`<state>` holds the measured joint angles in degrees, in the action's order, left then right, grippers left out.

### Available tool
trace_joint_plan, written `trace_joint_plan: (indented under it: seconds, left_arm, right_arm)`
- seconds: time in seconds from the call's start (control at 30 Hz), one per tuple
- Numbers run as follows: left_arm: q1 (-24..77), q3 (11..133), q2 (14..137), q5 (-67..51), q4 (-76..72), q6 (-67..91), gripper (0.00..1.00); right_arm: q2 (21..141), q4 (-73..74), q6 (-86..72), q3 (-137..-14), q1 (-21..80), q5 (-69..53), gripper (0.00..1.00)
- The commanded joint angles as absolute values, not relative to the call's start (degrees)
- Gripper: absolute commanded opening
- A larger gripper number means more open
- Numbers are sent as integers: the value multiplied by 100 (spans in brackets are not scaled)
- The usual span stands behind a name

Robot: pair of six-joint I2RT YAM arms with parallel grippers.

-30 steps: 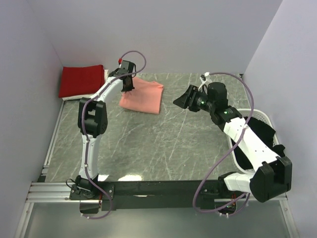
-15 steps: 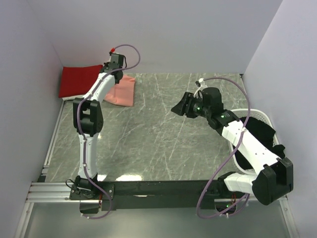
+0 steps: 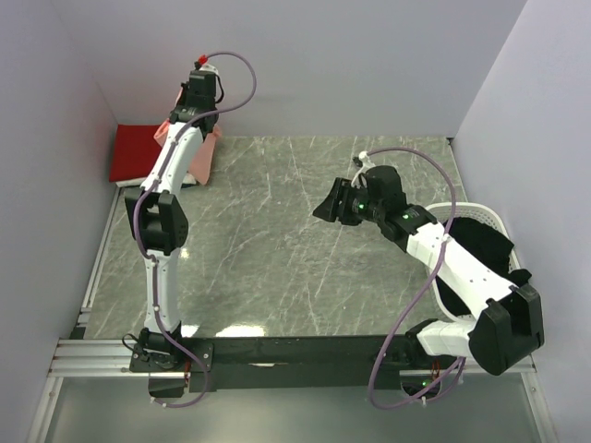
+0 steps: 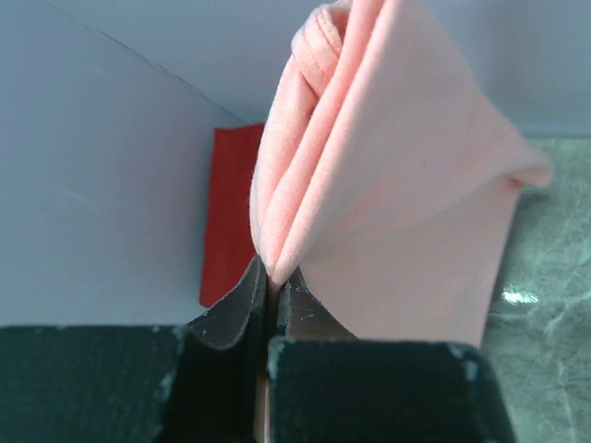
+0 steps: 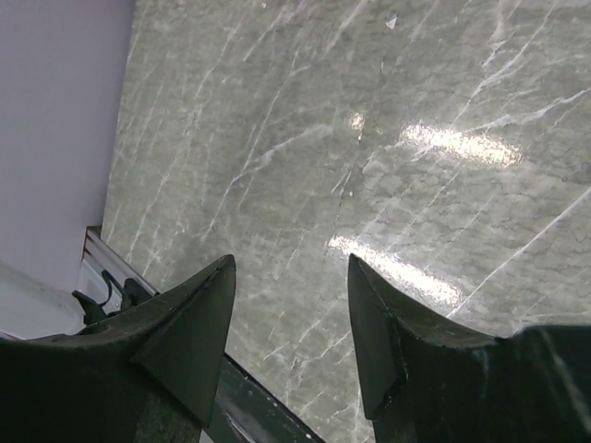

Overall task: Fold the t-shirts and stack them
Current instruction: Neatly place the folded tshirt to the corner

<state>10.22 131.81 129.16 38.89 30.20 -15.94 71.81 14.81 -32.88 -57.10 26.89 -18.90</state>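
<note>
So I count four shirts in view, one of each colour, counting the white one under the red. The pink shirt (image 4: 397, 185) is folded up and pinched by its edge in the left gripper (image 4: 274, 277), which is clamped tight on the cloth, and the rest of it bunches and hangs away from the fingertips, up off the table (image 3: 277, 258). The red shirt (image 3: 134, 152) lies flat just past that gripper and a bit to its left, tucked into the corner where the walls meet. The wrist view shows a strip of red peeking out from behind the pink. The black shirt (image 3: 480, 245) is well behind the right gripper (image 5: 291, 268), piled in the one white basket (image 3: 488, 211) next to that arm's forearm. That gripper has its two fingers spread apart with nothing between them, hanging over bare marble. Compared with a second ago, the pink shirt was lying on the table off to the right of the red one with the left gripper on its far left corner. Now it's been hauled up and across so it overlaps the red one's edge. The right gripper has drifted left and closer to the bases, its fingers spread about as wide as before.
</note>
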Motion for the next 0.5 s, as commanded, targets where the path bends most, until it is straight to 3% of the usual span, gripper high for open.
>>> trace_joint_plan:
  seconds: [0.0,0.47]
  left_arm:
    - [949,13648,12472,3955,2768,-1942,0]
    - [624,13878,12120,3305,2848,-1820,0]
  right_arm:
    - [7295,1529,-3164,-5845,2751,-1802,59]
    - [7400,1652,-3173,-6082,2839,-1740,58]
